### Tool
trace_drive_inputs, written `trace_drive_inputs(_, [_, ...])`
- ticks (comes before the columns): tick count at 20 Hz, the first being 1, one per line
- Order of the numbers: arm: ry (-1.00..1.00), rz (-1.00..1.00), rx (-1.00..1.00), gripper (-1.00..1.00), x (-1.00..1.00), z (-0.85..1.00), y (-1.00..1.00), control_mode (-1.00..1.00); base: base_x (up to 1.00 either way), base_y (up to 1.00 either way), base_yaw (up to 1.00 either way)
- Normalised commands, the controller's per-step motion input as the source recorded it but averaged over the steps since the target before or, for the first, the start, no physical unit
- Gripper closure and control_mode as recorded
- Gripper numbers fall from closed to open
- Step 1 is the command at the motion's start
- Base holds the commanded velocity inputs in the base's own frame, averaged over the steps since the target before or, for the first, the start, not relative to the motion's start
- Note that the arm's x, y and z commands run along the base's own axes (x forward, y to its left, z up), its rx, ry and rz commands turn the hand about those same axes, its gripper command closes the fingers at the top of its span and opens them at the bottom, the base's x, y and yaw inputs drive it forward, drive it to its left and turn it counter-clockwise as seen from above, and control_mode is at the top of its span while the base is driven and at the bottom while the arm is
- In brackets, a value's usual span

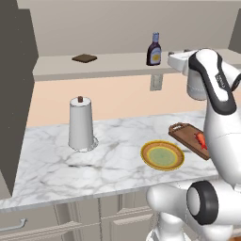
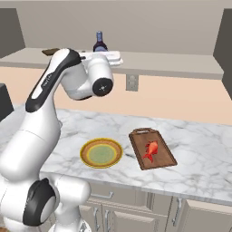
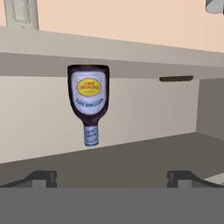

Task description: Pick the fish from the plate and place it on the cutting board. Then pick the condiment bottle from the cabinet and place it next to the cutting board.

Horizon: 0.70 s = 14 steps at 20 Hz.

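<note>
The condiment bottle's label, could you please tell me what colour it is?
Pale, with a yellow-and-red oval badge; the small dark brown-purple condiment bottle shows it best in the hand view.

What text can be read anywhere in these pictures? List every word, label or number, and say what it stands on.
Dark brown-purple condiment bottle with a pale label: a yellow oval badge with red lettering and lines of dark print below it, all too blurred to read.
White robot arm: a small dark marking on its upper link, too small to read.
No other writing can be read; the white paper-towel roll is blank.
</note>
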Motion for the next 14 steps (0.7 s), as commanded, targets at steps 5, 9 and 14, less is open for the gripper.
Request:
trace_drive_inputs(5, [0.0,0.0,0.0,-1.0,0.1,0.02,0.0,-1.0,0.0,0.0,0.0])
trace_drive_inputs(9, [0.0,0.0,0.0,-1.0,0.07,0.05,0.05,-1.0,0.0,0.0,0.0])
trace_drive_inputs(14, [0.0,0.0,0.0,-1.0,0.05,0.04,0.1,-1.0,0.0,0.0,0.0])
